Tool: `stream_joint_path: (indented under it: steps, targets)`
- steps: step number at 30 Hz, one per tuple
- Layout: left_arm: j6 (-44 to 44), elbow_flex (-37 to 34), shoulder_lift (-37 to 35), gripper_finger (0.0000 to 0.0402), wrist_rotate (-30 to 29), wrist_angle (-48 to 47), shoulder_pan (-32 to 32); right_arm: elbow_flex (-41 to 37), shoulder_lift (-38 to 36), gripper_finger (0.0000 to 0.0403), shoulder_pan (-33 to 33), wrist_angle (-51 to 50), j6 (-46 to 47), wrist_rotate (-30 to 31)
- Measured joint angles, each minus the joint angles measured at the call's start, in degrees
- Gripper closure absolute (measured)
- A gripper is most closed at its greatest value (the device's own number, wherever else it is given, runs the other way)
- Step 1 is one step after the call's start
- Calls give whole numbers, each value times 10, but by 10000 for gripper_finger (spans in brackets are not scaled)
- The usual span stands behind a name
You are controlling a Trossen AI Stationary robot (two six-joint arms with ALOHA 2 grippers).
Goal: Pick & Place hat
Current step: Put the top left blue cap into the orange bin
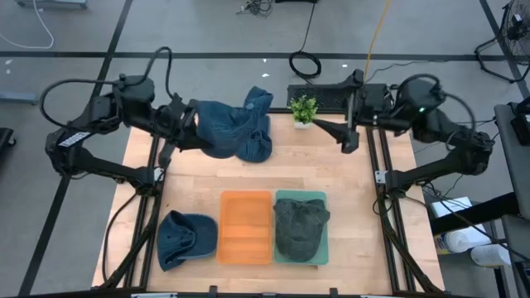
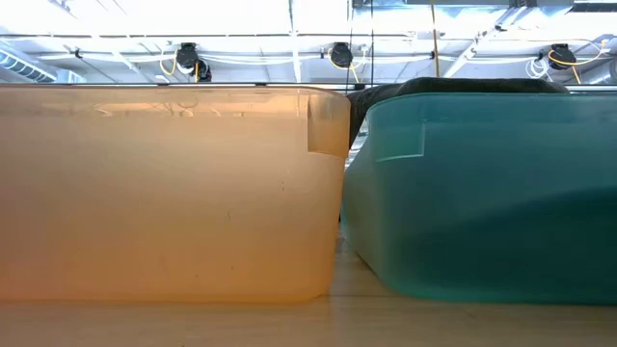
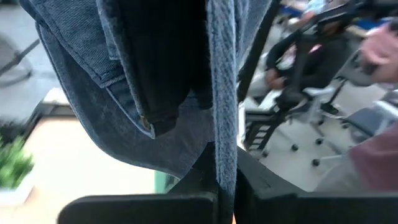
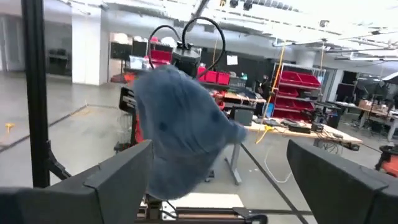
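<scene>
A blue denim hat [image 1: 236, 128] is up in the air over the table's far left part, held by my left gripper [image 1: 187, 124], which is shut on it. The same hat [image 4: 180, 130] shows in the right wrist view. My right gripper [image 1: 348, 139] waits open over the far right part and touches nothing. A second blue hat [image 1: 186, 238] lies flat on the table near the front left. A dark grey-green hat [image 1: 298, 228] lies in the green bin [image 1: 323, 248]. My left gripper holds the denim hat by a narrow band of cloth at its edge [image 3: 224, 155], pinched between the two fingers [image 3: 137, 208]. It comes at it about level from the table's left side. The hat is lifted clear and its crown [image 3: 112, 112] hangs slack beyond the fingers.
An orange bin [image 1: 246, 226] stands beside the green bin at the front middle; in the low view their walls [image 2: 164, 193] [image 2: 482, 193] fill the picture. A small potted plant [image 1: 304, 109] stands at the far edge. Bare wood lies between the bins and the lifted hat.
</scene>
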Motion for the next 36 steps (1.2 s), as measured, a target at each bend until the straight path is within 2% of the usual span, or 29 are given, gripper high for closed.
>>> stream_joint_path:
  steps: [7,13,19,23,27,30,33,36]
  targets:
    - [-3,1,30,392,42,63,8,175,65,44,-27,-193,0,-10]
    - [-2,0,89,392,65,52,14,265,121,44,-36,-309,37,-93]
    - [-1,0,142,392,88,59,16,271,148,44,-35,-378,56,-153]
    - [-7,0,170,392,97,61,15,272,161,44,-35,-422,61,-160]
    - [-7,0,192,392,97,60,16,272,175,44,-35,-454,84,-205]
    - [-8,0,200,392,98,60,16,272,186,45,-34,-475,83,-215]
    - [-15,0,201,392,102,60,16,272,193,60,-35,-491,78,-215]
    - [-16,0,199,392,103,61,16,272,196,93,-35,-497,63,-215]
